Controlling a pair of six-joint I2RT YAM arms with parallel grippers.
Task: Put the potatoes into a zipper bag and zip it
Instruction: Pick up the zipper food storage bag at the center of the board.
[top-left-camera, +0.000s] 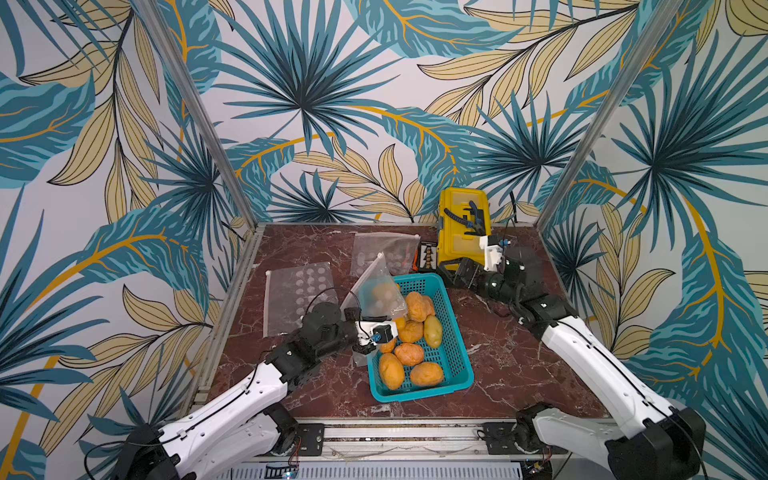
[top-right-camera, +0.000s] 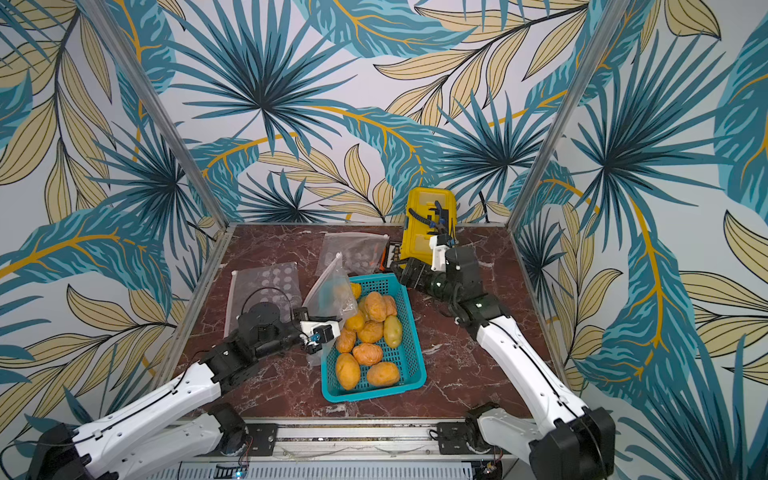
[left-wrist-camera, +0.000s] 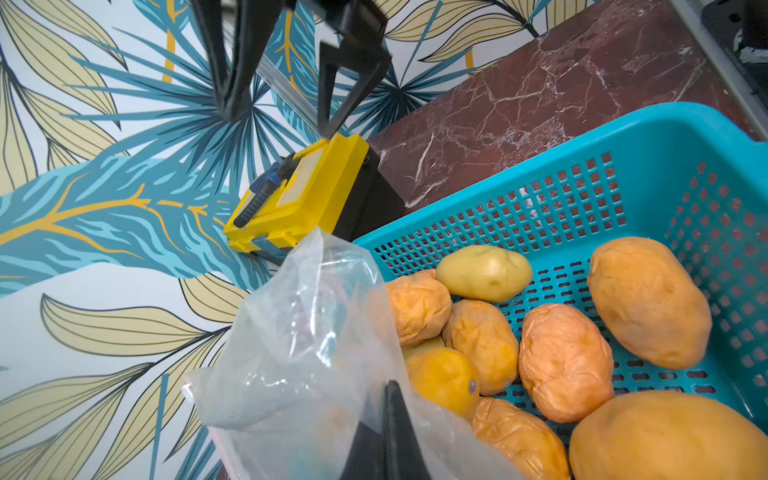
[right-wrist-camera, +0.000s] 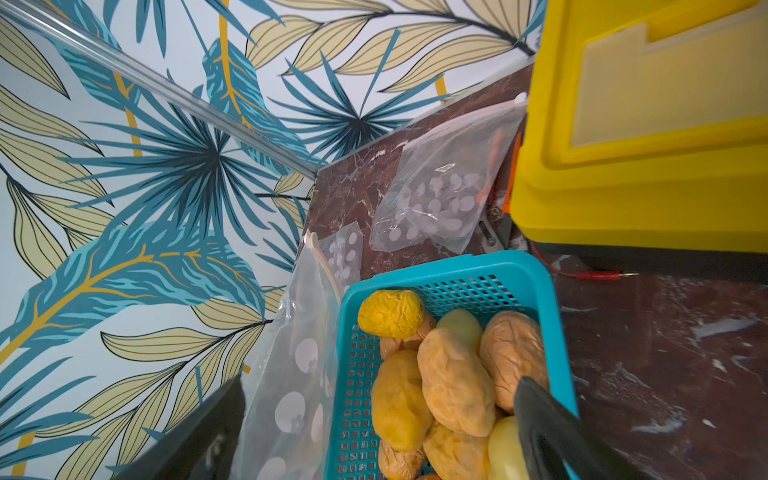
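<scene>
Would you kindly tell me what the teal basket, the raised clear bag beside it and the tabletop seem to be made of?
Basket: probably moulded plastic, teal, slightly glossy, with perforated grid walls. Bag: thin clear plastic film, crinkled, shiny, printed with white dots. Tabletop: dark red marble look with white veins; real stone or print, I cannot tell.

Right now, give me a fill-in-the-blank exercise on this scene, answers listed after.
The potatoes lie in the turquoise ____.
The ____ arm's jaws grip the upright zipper bag.
The right arm holds its jaws ____, gripping nothing.
____ more zipper bags lie flat on the marble table.
Missing words: basket; left; open; two.
</scene>
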